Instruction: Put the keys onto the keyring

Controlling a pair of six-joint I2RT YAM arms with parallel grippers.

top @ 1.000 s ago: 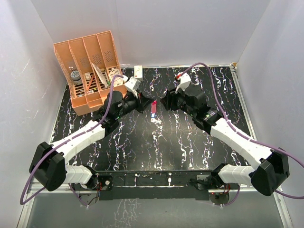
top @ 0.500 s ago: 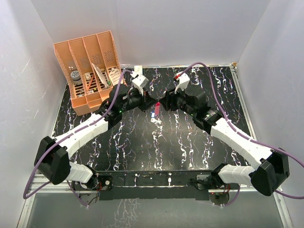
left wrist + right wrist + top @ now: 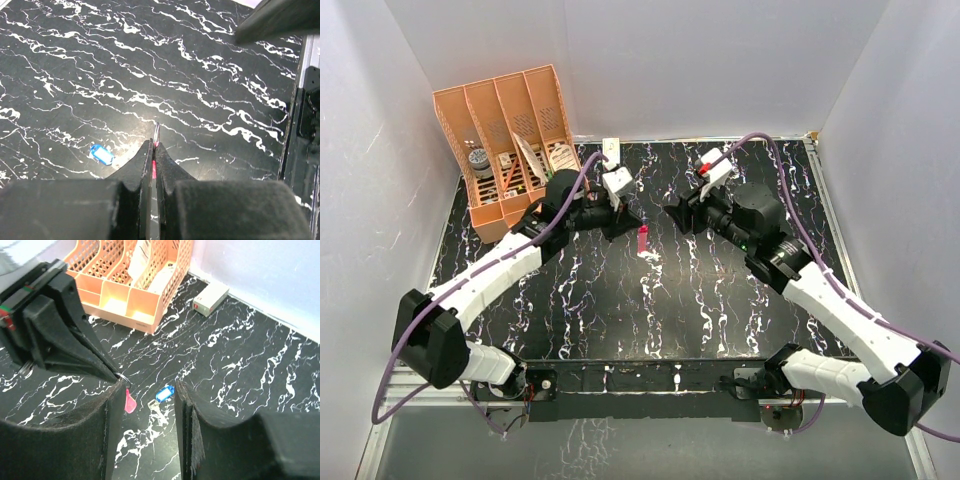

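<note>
Grip: left gripper (image 3: 154,150) is closed on the keyring (image 3: 156,133), its tip protruding past the jaws; right gripper (image 3: 148,389) stands part open and empty close by. The blue key (image 3: 164,393) and silvery key (image 3: 152,404) lie together on the table (image 3: 240,355) below. Likely faults: the thin loop pivots in the pinch, or broad fingers (image 3: 200,430) skid a flat key.

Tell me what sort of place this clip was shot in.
Probably a lab robot cell: white walls enclose a black marbled table, with an orange file organiser in one corner as a prop.
</note>
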